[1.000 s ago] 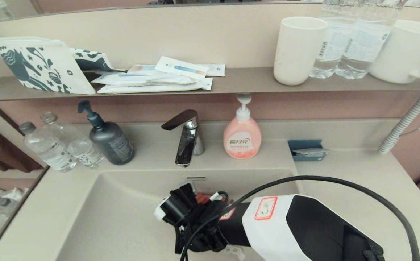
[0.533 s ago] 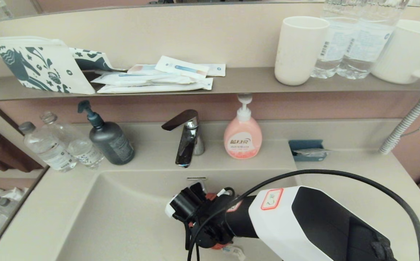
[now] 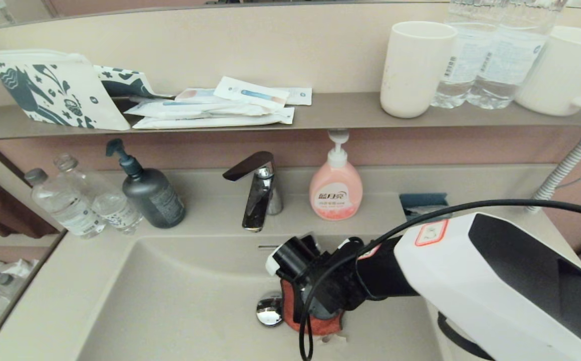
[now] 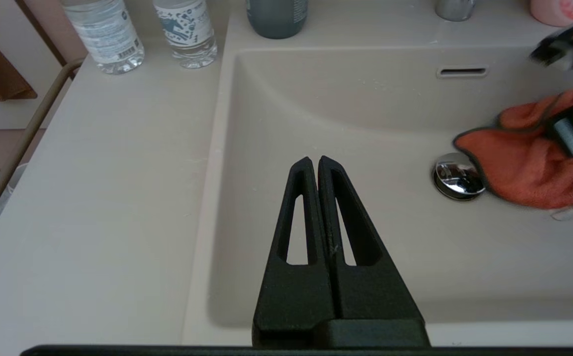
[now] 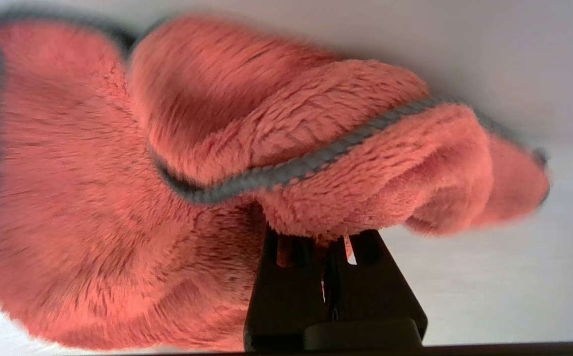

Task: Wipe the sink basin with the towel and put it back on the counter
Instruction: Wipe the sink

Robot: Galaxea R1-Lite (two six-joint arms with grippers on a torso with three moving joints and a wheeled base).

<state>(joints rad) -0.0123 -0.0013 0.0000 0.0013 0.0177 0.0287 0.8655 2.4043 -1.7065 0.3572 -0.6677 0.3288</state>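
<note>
One orange towel (image 3: 315, 323) lies bunched on the floor of the sink basin (image 3: 180, 306), just beside the single chrome drain plug (image 3: 269, 311), pinched tight in the right gripper (image 5: 333, 237). The left gripper (image 4: 314, 165) hangs over the basin's near edge, fingers pressed together on nothing. On the counter (image 3: 496, 220) stand two water bottles (image 3: 82, 203), one dark pump bottle (image 3: 147, 193) and one pink soap dispenser (image 3: 335, 188).
</note>
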